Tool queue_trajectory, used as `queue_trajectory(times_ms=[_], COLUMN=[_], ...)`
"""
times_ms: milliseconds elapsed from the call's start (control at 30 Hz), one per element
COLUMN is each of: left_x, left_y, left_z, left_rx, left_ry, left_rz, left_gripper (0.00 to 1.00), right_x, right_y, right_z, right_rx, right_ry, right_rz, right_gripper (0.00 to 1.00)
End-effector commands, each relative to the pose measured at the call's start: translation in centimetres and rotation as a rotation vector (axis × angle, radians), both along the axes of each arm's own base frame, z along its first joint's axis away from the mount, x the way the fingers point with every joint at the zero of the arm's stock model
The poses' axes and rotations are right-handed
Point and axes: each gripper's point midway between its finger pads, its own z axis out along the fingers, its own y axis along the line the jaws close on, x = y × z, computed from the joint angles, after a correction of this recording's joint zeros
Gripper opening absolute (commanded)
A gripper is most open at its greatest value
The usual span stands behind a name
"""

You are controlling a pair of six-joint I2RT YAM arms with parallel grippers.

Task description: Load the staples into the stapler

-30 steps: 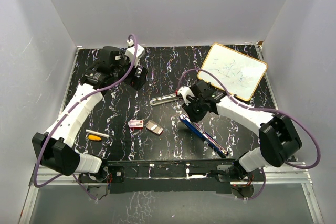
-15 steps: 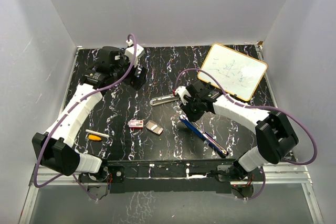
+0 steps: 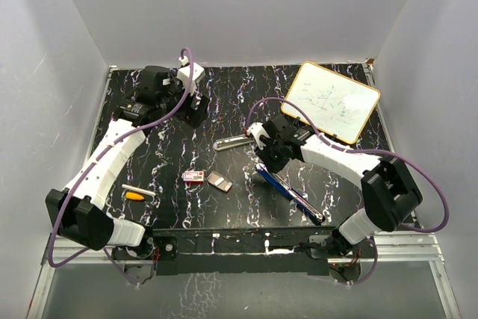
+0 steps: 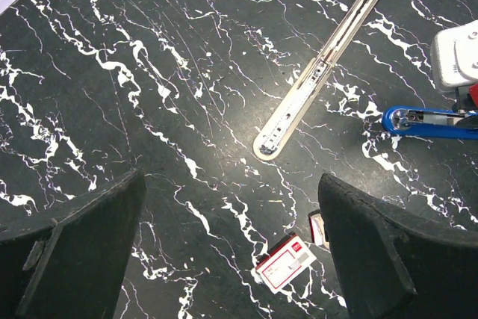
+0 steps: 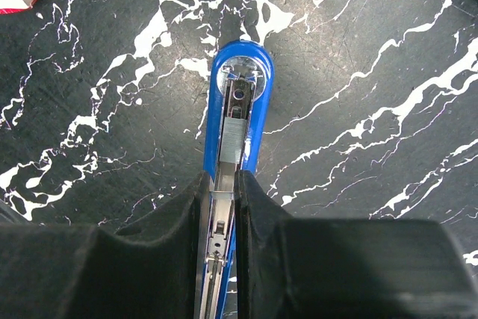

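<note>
Pinching a strip of staples over the blue stapler (image 5: 240, 72), the right gripper (image 5: 224, 184) was clamped tight; the left gripper (image 4: 228, 214) hung spread wide, the staples box (image 4: 284, 263) lying beyond its fingertips.

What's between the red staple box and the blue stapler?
The tan-grey inner tray, next to the staple box; then bare tabletop up to the blue stapler. Shows in the top view.

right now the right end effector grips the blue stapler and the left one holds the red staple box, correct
No: the left end effector is open and empty. The left wrist view shows the red staple box lying on the table. The right end effector grips a strip of staples over the blue stapler.
</note>
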Motion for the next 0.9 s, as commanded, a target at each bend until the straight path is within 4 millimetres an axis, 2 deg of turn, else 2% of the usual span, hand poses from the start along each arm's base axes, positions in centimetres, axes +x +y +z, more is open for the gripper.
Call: queue_trajectory(times_ms=[0, 867], left_x=[-0.8, -0.8], left_y=[0.0, 0.2], left_z=[1.6, 1.6], left_rx=[-0.031, -0.035], left_ry=[-0.032, -0.033], left_rz=[-0.013, -0.012], left_gripper=[0.97, 0.97], right_x=[2.0, 1.5], right_y=[1.4, 0.5], right_z=[1.7, 0.5], right_rx=[0.038, -0.017], right_ry=[-0.077, -0.067], right_rz=[-0.01, -0.022], right_gripper=[0.16, 0.16])
